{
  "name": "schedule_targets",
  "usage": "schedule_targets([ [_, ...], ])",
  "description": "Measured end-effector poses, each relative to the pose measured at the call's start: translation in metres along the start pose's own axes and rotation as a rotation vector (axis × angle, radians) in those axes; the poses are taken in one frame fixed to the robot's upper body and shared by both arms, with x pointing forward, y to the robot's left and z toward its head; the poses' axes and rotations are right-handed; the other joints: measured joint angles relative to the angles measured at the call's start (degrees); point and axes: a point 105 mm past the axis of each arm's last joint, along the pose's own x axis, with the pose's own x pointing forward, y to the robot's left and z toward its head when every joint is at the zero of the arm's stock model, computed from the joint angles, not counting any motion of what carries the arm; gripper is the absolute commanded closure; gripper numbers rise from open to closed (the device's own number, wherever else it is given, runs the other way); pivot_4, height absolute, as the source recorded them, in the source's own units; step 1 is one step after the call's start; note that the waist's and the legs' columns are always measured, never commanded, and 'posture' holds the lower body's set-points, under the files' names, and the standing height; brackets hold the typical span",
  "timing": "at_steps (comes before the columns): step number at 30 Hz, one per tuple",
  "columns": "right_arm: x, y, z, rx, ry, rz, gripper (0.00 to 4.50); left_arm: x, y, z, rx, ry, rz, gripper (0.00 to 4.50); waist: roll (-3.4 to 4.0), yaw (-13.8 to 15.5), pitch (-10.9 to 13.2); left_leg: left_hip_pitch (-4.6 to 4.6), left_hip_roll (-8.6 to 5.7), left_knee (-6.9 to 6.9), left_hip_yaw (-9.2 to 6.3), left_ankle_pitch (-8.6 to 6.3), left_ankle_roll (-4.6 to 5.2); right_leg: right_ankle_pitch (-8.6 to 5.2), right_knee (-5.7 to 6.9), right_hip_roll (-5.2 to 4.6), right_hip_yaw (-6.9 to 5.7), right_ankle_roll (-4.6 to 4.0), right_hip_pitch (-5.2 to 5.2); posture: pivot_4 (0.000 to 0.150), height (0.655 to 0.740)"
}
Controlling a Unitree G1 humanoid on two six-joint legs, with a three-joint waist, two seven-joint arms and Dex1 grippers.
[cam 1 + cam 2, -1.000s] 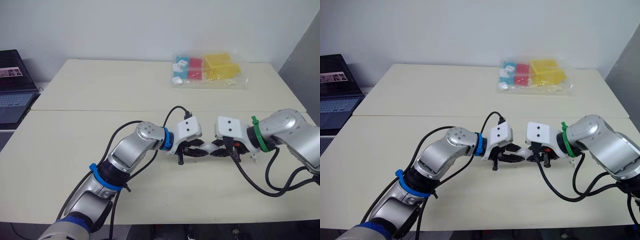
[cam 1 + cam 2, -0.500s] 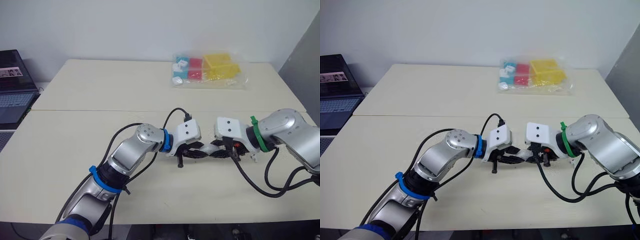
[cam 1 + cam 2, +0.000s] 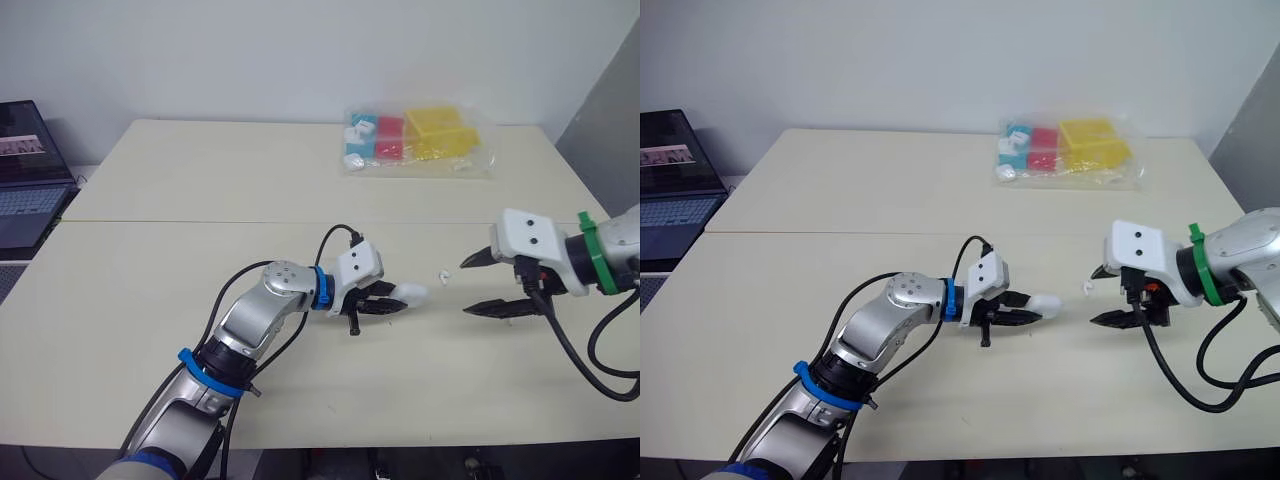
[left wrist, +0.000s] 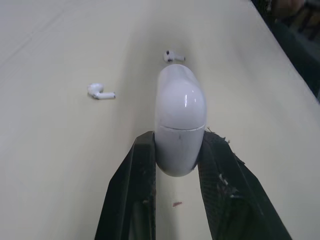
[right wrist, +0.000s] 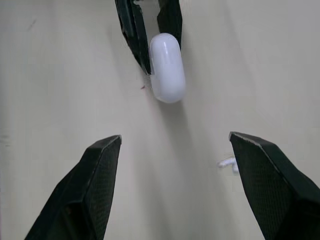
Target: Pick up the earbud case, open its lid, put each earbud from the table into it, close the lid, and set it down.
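Note:
My left gripper [image 3: 385,302] is shut on the white earbud case [image 3: 411,294], holding it by its lower half just above the table. The case [image 4: 180,125] has its lid down, with a thin seam across it. Two white earbuds lie on the table beyond it, one [image 4: 100,92] to the side and one [image 4: 172,56] just past the case's tip. In the head views one earbud [image 3: 443,277] lies between the case and my right gripper [image 3: 467,288]. That gripper stands wide open and empty, a short way to the right of the case [image 5: 166,67].
A clear plastic bag of coloured boxes [image 3: 415,140] lies at the table's far side. A laptop [image 3: 25,190] sits beyond the table's left edge. A seam [image 3: 200,221] runs across the tabletop between its two halves.
My right gripper has drawn back to the right, away from the case, and opened wide. The left gripper keeps its hold on the case and has shifted slightly left.

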Motion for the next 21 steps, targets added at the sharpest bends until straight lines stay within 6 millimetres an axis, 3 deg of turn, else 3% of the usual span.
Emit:
schedule_targets([
  [4, -0.004, 0.002, 0.027, -0.057, -0.15, -0.07, 0.9, -0.014, 0.003, 0.007, 0.022, -0.111, 0.028, 3.7, 0.01, 0.09, -0.01, 0.01, -0.04, 0.0, -0.08, 0.01, -0.01, 0.0, 0.03, 0.06, -0.04, 0.0, 0.03, 0.15, 0.74],
  [9, 0.011, 0.003, 0.038, -0.088, -0.222, -0.131, 0.9, -0.024, 0.007, 0.005, 0.046, -0.103, 0.052, 3.7, 0.0, 0.1, -0.02, 0.03, -0.04, 0.08, -0.04, 0.02, -0.01, -0.02, -0.01, 0.04, 0.0, 0.16, 0.09, 0.15, 0.74],
  [15, 0.043, 0.006, 0.036, -0.155, -0.207, -0.146, 0.9, -0.024, 0.005, 0.007, 0.051, -0.107, 0.039, 3.7, 0.0, 0.12, -0.01, -0.01, -0.04, 0.07, -0.05, 0.02, -0.01, 0.0, -0.03, -0.01, -0.01, 0.14, 0.07, 0.15, 0.74],
  [21, 0.054, -0.001, 0.035, -0.208, -0.184, -0.157, 0.9, -0.024, 0.004, 0.01, 0.077, -0.119, 0.036, 3.7, 0.0, 0.12, -0.01, 0.0, -0.05, 0.06, -0.07, 0.02, 0.0, 0.04, -0.01, 0.01, -0.03, 0.07, 0.06, 0.15, 0.74],
])
